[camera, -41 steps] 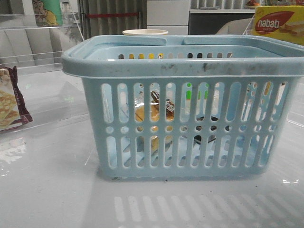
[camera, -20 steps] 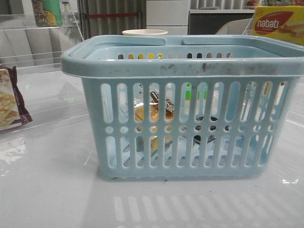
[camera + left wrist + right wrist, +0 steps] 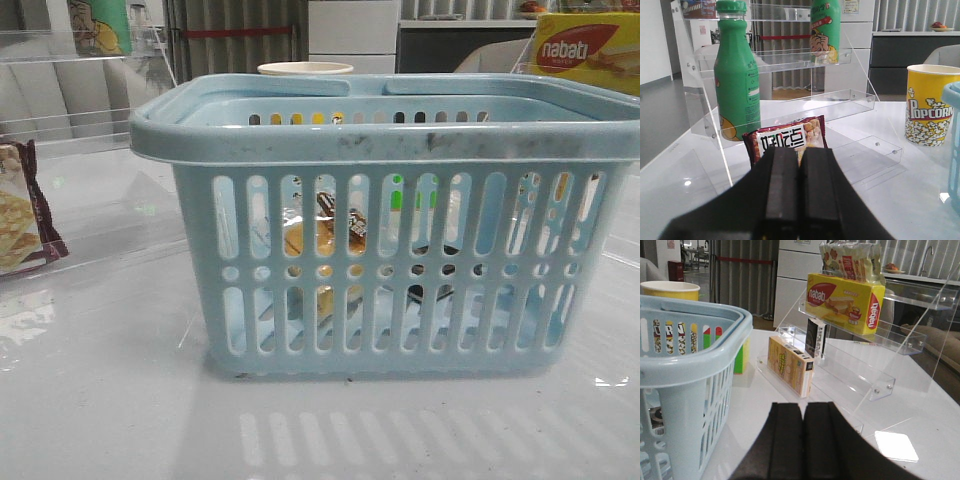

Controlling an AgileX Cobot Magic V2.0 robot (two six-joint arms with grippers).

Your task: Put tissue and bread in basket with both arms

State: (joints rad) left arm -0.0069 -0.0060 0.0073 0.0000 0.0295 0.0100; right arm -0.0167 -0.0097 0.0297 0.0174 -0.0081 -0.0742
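While I watched the front view, the basket (image 3: 390,140) stood in the middle of the white desk (image 3: 110,400), filling most of the picture. Through its slotted near wall I could make out the bread (image 3: 325,235), a golden-brown packet with a dark label band, lying inside toward the left of the basket's middle. A darker shape showed low behind the slots to the right of it, but I could not tell what it was, and I could not pick out the tissue with any certainty.

On the left wrist view, my left hand (image 3: 799,187) had its two black fingers pressed together with nothing between them, away from the basket. Just beyond it lay the maroon-edged cracker packet (image 3: 786,141), with a green bottle (image 3: 736,75) on the clear acrylic shelf (image 3: 790,107) and a yellow popcorn cup (image 3: 931,105) standing near the basket's edge.

On the right wrist view, my right hand (image 3: 804,440) was likewise closed and held nothing, beside the basket's rim. A yellow Nabati box (image 3: 845,300) sat on the acrylic rack (image 3: 860,375) ahead of it, and a small tan box (image 3: 789,365) stood on the lowest step.
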